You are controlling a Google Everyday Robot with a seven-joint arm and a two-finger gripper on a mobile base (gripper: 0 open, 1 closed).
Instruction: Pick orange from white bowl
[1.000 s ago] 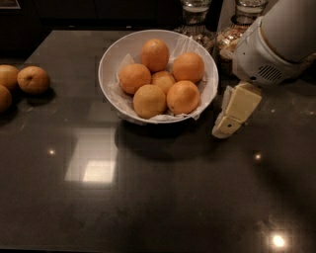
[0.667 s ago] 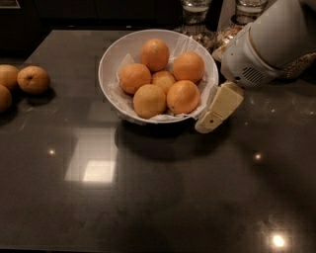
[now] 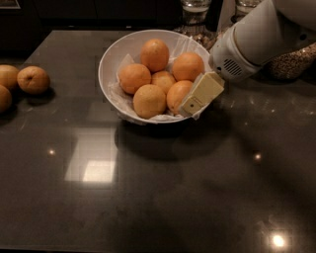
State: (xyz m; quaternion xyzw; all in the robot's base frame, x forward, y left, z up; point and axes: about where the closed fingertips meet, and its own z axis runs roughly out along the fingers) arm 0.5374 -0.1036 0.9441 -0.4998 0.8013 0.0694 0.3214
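Note:
The white bowl (image 3: 109, 59), lined with crumpled white paper, stands on the dark counter at upper centre. Several bright oranges lie in it, one at the front right (image 3: 176, 94) and one at the front (image 3: 148, 101). My gripper (image 3: 198, 96), with cream-coloured fingers, comes in from the upper right on a white arm (image 3: 256, 37). It hangs over the bowl's right rim, right beside the front right orange and partly covering it.
Duller brownish-orange fruits (image 3: 33, 79) lie at the counter's left edge. Glass jars of grains (image 3: 193, 15) stand behind the bowl, and another (image 3: 292, 62) at the right behind the arm. The counter's far edge runs just behind the jars.
The gripper has moved left from the counter right of the bowl to over the bowl's right rim, next to the front right orange.

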